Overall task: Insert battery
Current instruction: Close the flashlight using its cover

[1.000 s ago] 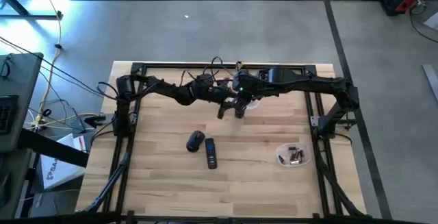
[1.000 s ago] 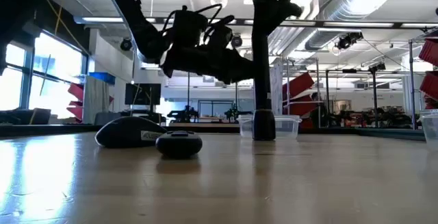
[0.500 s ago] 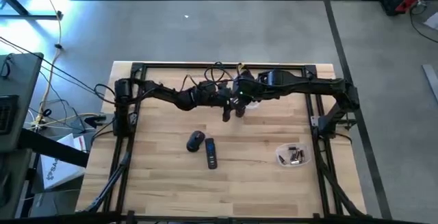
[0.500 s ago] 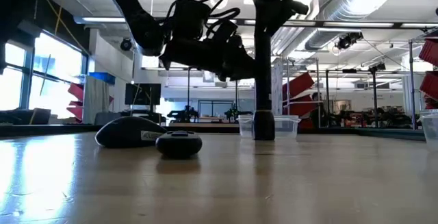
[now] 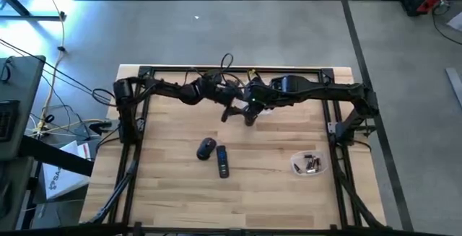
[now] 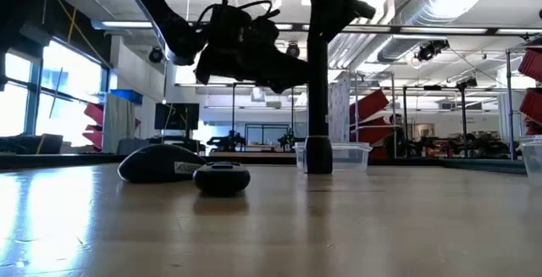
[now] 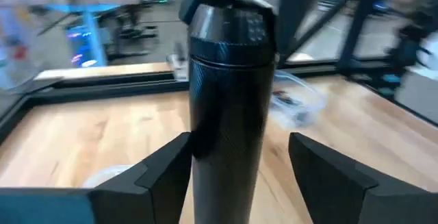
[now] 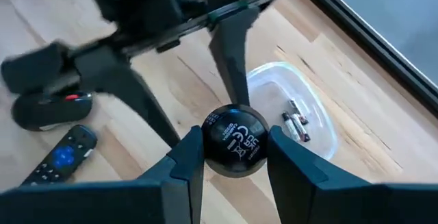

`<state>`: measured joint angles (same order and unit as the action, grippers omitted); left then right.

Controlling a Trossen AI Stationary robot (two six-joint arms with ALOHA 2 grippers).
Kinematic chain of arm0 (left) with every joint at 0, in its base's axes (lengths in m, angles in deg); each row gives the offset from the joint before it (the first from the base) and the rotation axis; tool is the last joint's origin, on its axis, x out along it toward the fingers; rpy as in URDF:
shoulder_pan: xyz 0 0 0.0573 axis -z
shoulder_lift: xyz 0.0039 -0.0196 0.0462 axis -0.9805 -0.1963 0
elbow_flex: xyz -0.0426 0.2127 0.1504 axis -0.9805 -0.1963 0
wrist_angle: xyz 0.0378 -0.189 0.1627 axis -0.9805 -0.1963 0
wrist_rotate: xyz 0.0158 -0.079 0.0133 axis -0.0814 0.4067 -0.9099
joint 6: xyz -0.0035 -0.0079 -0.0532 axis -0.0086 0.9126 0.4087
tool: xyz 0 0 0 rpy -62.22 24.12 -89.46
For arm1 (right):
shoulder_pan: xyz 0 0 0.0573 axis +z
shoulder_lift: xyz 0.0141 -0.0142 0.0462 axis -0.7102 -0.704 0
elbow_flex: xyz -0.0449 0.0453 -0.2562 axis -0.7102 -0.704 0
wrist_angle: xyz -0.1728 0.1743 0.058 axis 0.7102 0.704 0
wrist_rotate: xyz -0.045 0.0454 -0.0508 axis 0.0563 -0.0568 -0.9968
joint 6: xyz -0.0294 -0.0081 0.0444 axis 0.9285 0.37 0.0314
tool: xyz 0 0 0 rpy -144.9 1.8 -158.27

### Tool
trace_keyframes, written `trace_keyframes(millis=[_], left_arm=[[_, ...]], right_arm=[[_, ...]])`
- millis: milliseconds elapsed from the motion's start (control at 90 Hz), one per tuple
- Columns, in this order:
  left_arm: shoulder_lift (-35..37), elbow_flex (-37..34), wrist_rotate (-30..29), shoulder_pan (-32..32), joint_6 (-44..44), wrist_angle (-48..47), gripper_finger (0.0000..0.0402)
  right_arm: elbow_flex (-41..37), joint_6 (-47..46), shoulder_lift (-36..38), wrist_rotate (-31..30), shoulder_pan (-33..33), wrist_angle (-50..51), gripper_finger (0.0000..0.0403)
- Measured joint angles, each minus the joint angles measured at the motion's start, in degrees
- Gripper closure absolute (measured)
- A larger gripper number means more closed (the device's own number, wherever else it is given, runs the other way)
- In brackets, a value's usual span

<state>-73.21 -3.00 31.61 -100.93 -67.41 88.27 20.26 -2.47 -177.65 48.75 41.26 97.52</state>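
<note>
A black cylinder with a printed end cap stands upright at the table's far middle, and my right gripper is shut on its top. My left gripper is open just to the cylinder's left; its fingers stand on either side of the cylinder without plainly touching it. Batteries lie in a clear tub at the near right. A black remote and a dark mouse lie on the table nearer the front. My right gripper pinches the cylinder's top end, just below the printed cap, with one finger on each side. The fingers come from above, pointing down. The cylinder hangs upright; its lower end is at table level, and I cannot tell whether it touches the table.
A second clear tub sits just behind the cylinder near the far edge. The black frame rails run along the far edge and both sides. Bare wood lies in front of the remote and mouse.
My left gripper has stayed at the cylinder, staying open. My right gripper has carried the upright cylinder a short way toward the table's left.
</note>
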Motion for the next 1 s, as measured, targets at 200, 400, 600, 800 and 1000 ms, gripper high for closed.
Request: trace_keyframes(millis=[200, 400, 600, 800, 1000], left_arm=[[-0.6, 0.1, 10.5, -3.5, -6.4, 0.4, 0.0175], [-5.2, 1.4, 13.0, -3.0, -7.0, 1.2, 0.0174], [-8.0, 3.4, 17.4, -3.0, -5.1, 4.2, 0.0174], [-10.7, 5.2, 20.6, -3.5, -5.2, 6.3, 0.0175], [-13.6, 6.2, 23.5, -4.0, -1.1, 10.9, 0.0188]], right_arm=[[0.0, 5.4, -0.1, 1.3, 0.0, -2.0, 0.0304], [-0.1, 9.2, -0.1, 3.0, 0.0, -3.5, 0.0304], [-0.1, 9.4, -0.2, 3.1, 0.0, -4.3, 0.0304], [-0.1, 9.9, -0.2, 3.1, 0.0, -4.6, 0.0304], [-0.1, 10.1, -0.2, 3.4, 0.0, -4.7, 0.0304]])
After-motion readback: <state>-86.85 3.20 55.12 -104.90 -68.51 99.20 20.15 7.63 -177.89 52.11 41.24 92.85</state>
